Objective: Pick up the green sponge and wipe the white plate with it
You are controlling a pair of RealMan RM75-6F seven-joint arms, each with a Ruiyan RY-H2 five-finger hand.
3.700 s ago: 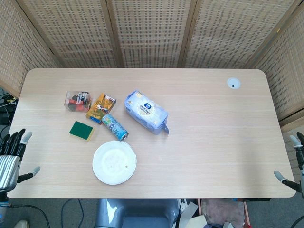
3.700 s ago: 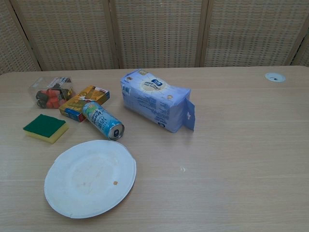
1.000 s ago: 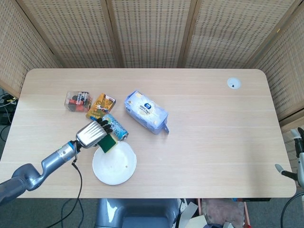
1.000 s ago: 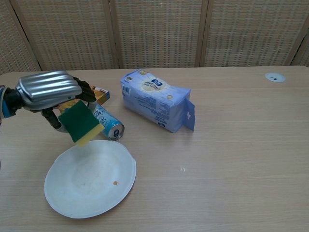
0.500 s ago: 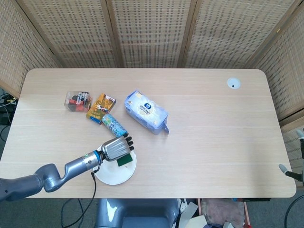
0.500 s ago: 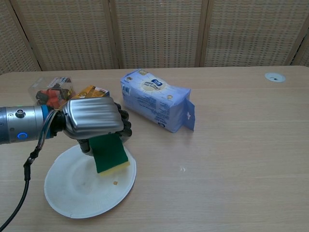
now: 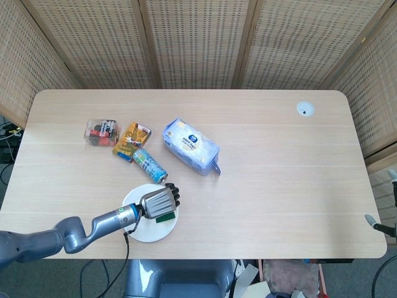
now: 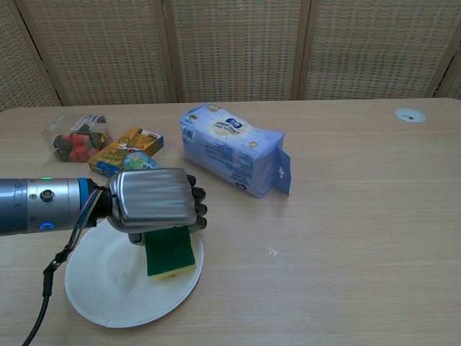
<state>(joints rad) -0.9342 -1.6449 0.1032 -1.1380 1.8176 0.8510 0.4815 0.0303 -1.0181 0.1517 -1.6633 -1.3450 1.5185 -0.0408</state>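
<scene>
My left hand grips the green sponge, green face towards the chest camera, yellow layer below. It presses the sponge down on the right part of the white plate, which lies near the table's front edge. The hand hides most of the sponge in the head view. Of my right hand only a sliver shows at the right edge of the head view, off the table, too little to tell how its fingers stand.
A drink can lies just behind the plate, partly hidden by my hand in the chest view. An orange box and a clear box of small items lie further left. A blue tissue pack sits mid-table.
My left hand has lowered the sponge onto the right part of the plate. Earlier it picked the sponge up from the table.
</scene>
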